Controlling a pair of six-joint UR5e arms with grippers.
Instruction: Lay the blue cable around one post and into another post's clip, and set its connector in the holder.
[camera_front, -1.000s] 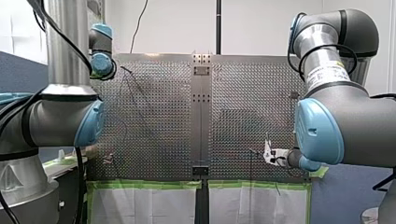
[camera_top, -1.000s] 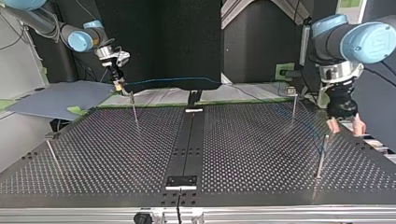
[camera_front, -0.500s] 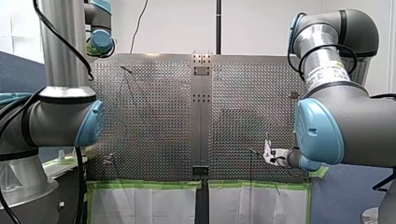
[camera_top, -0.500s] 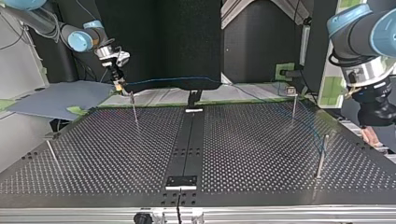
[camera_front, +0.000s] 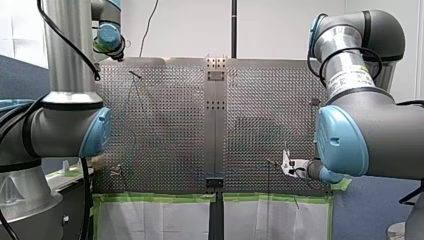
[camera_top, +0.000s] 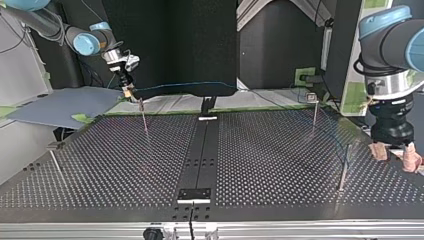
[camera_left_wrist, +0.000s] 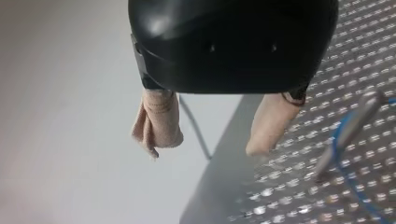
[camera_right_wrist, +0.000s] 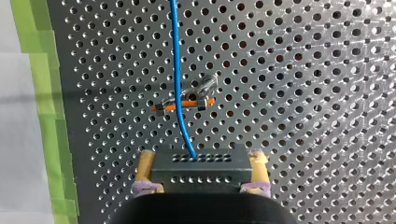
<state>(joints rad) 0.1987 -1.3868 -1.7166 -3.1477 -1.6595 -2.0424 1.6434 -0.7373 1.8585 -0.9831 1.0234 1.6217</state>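
Right claw (camera_right_wrist: 201, 159) clenched on black perforated connector block (camera_right_wrist: 201, 175); left claw (camera_left_wrist: 210, 135) released. thin blue cable (camera_right_wrist: 176, 56) probably floppy; hold the block.

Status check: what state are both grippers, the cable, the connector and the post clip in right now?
Left gripper: open, nothing between its fingers.
Right gripper: shut on the connector.
Connector: held above the table, not set down.
Blue cable: runs out of the connector and across the clip.
Clip: the cable crosses it; cannot tell whether it is seated.
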